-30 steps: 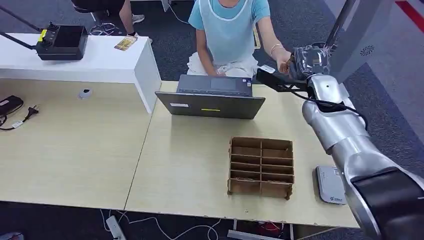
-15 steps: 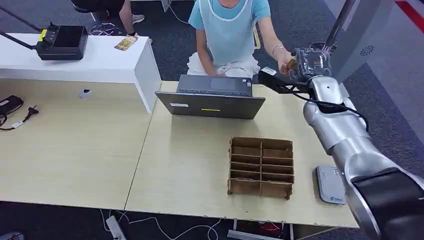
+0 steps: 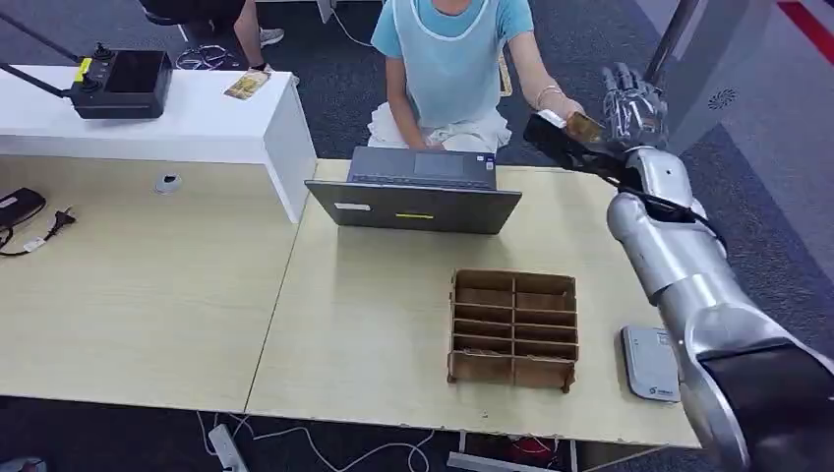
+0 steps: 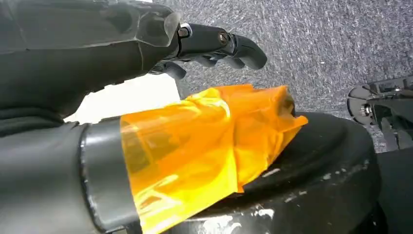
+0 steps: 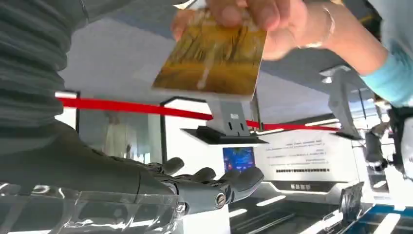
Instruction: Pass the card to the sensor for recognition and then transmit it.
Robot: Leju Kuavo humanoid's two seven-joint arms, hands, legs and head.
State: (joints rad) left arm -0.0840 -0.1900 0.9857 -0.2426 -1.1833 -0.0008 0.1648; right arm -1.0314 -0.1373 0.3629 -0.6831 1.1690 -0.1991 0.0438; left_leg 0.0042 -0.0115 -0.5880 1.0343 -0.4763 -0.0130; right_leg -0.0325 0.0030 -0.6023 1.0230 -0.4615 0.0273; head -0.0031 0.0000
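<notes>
**1 card, now in the person's hand: the handover looks all but finished**

1 gold card (image 5: 212, 61) is pinched at its top edge by the person's hand (image 5: 253, 19), and the right wrist view shows it clear of the robot's right hand (image 5: 195, 187), whose fingers are spread below it with nothing between them. In the head view the same right hand (image 3: 629, 103) is raised past the far right corner of the table (image 3: 374, 295), fingers apart and pointing up, with the card (image 3: 584, 126) just beside it in the person's grip.

Judging from how things lie, the passing step is done. The card reader (image 3: 651, 362) sits flat near the table's front right edge, well apart from the card. Whether the card was read on it cannot be told from these pictures. If it was, little is left except lowering the arm.

The left hand (image 4: 209, 44) hangs down over grey carpet. Its fingers are open and hold nothing. An orange film covers part of the wrist housing.

A laptop (image 3: 418, 192) and a cardboard divider tray (image 3: 513, 326) stand on the table between the robot and the person.
</notes>
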